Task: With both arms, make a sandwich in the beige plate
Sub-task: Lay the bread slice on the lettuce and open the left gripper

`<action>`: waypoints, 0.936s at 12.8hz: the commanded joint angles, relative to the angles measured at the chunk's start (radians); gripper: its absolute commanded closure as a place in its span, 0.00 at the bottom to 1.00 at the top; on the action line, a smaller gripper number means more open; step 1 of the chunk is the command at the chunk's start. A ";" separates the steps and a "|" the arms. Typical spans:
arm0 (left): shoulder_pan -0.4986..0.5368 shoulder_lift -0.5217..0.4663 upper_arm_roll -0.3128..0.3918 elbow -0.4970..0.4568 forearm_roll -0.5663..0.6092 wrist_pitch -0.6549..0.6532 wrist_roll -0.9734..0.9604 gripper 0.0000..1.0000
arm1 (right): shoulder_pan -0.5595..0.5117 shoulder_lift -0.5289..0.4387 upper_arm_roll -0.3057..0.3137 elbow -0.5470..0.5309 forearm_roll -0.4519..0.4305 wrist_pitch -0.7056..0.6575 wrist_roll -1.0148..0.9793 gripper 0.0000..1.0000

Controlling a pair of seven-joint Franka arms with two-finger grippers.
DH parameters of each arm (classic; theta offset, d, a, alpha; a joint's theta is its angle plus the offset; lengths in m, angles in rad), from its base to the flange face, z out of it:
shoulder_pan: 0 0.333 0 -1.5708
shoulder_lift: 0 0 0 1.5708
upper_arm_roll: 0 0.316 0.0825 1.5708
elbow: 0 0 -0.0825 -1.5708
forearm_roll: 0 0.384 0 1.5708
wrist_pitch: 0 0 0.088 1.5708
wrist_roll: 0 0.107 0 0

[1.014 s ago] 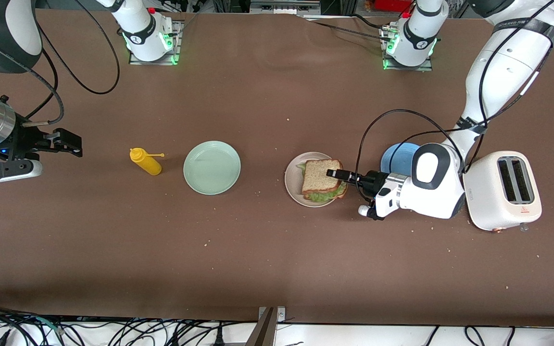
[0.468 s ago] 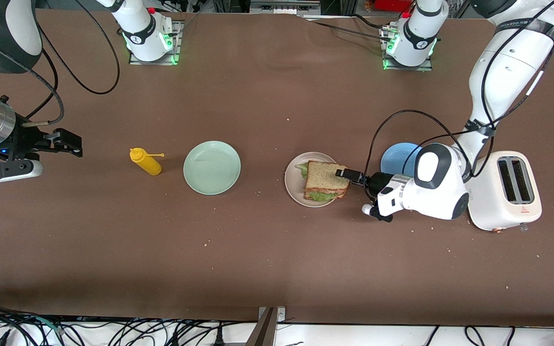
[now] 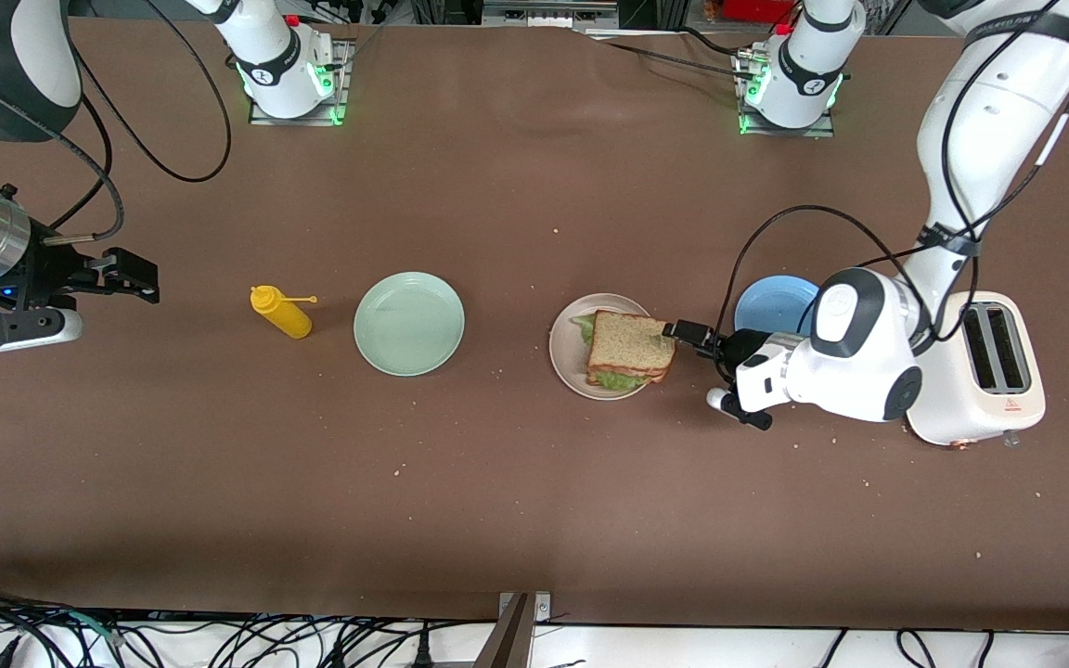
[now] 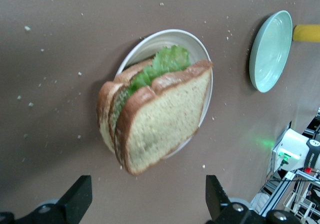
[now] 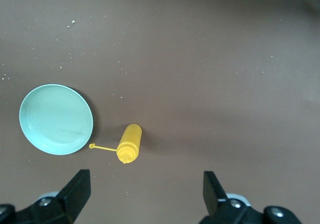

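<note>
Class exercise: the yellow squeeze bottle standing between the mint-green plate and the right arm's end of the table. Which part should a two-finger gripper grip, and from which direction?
Grip the yellow bottle around its cylindrical body, below the nozzle, probably coming down from above. The body is the widest, smoothest part; the thin tethered cap sticking out toward the mint-green plate should stay clear of the jaws.
</note>
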 commanded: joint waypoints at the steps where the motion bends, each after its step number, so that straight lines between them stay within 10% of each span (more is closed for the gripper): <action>1: 0.034 -0.137 0.018 -0.011 0.029 -0.127 -0.015 0.00 | 0.001 -0.004 0.001 -0.001 -0.001 0.000 -0.002 0.00; 12: -0.015 -0.540 0.088 0.031 0.364 -0.350 -0.198 0.00 | 0.006 -0.004 0.002 -0.001 0.000 0.000 0.000 0.00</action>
